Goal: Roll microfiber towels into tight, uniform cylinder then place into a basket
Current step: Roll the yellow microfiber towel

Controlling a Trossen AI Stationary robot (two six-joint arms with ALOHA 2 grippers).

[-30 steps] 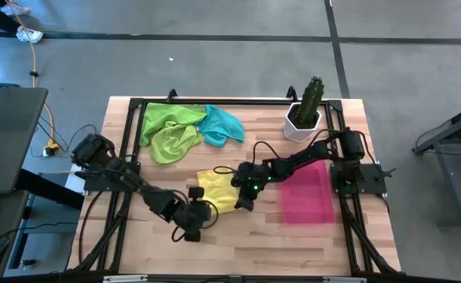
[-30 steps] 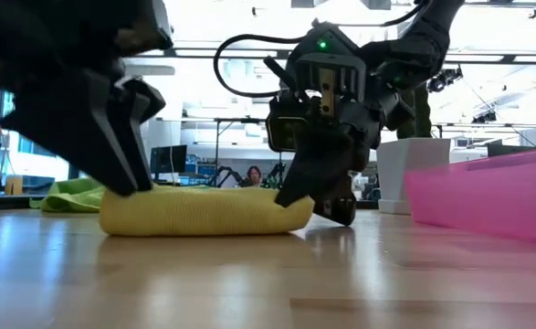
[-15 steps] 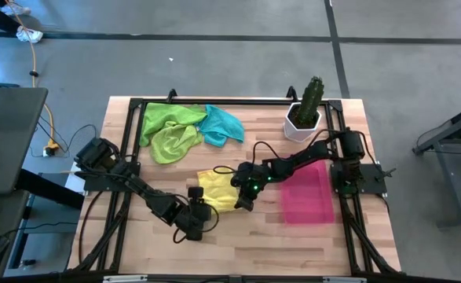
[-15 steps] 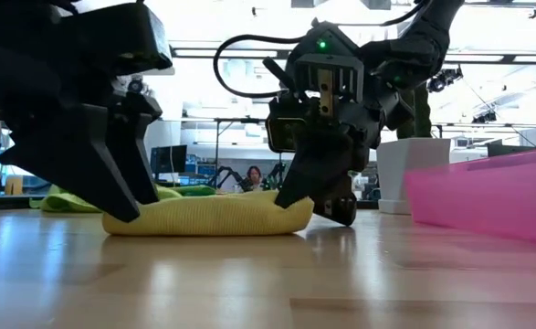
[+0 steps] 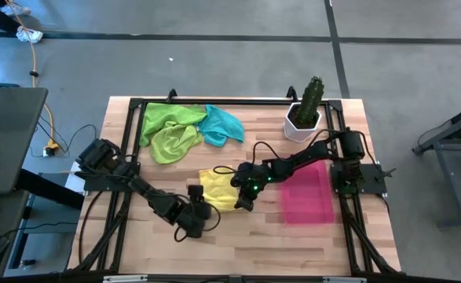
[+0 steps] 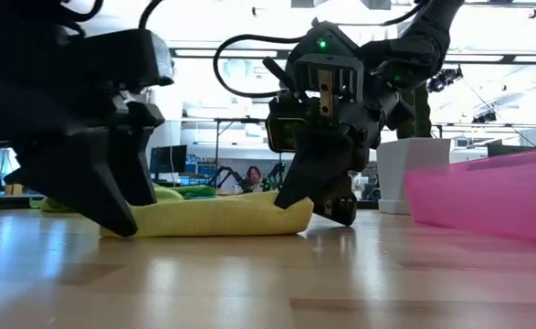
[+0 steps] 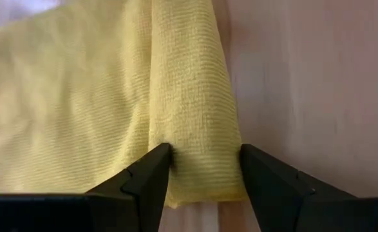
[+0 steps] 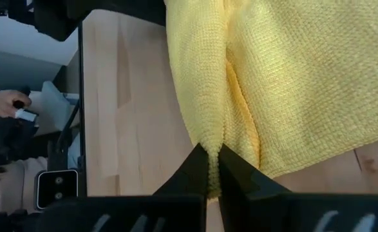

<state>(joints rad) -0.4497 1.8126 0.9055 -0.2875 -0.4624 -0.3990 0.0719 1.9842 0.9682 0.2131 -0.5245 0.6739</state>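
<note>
Both hands (image 5: 201,214) (image 5: 244,202) at yellow towel's (image 5: 217,189) edges

A yellow towel (image 6: 215,217) lies in a low, flattened roll across the middle of the frame on the wooden table (image 6: 268,283). At left the left gripper (image 6: 121,196) fills the frame, its dark fingers coming down onto that end of the towel. Just right of centre the right gripper (image 6: 315,203), a green light on its top, meets the towel's other end. At far right sits the pink basket (image 6: 491,194), with a white pot (image 6: 404,172) behind it. Green cloth (image 6: 178,192) shows beyond the towel.
</note>
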